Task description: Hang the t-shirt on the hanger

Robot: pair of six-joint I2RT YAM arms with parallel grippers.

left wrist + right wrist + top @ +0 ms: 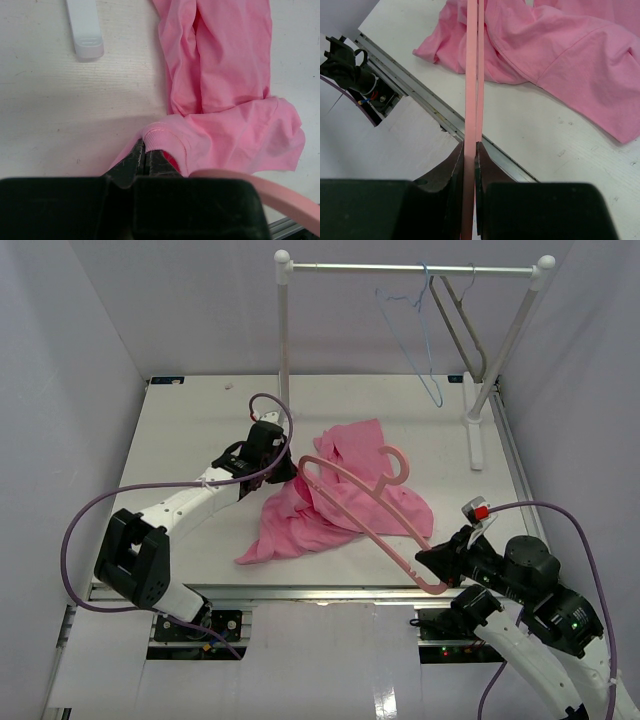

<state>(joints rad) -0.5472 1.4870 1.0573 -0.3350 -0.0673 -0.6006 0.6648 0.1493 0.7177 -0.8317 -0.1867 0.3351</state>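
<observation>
The t-shirt [345, 502] lies crumpled on the bench [200, 430]. The left gripper [146, 152] has its jaws pinching a ribbed edge, likely the collar. The right gripper [470, 150] has its jaws clamped on the hanger [473, 75], which slants over the cloth. Lift that edge open first, then feed the hanger's end in slowly.

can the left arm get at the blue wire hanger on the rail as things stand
Probably not. The left pincer is shut on a fold of the t-shirt, so it is occupied, and the blue wire hanger hangs high on the rail at the far right.
</observation>
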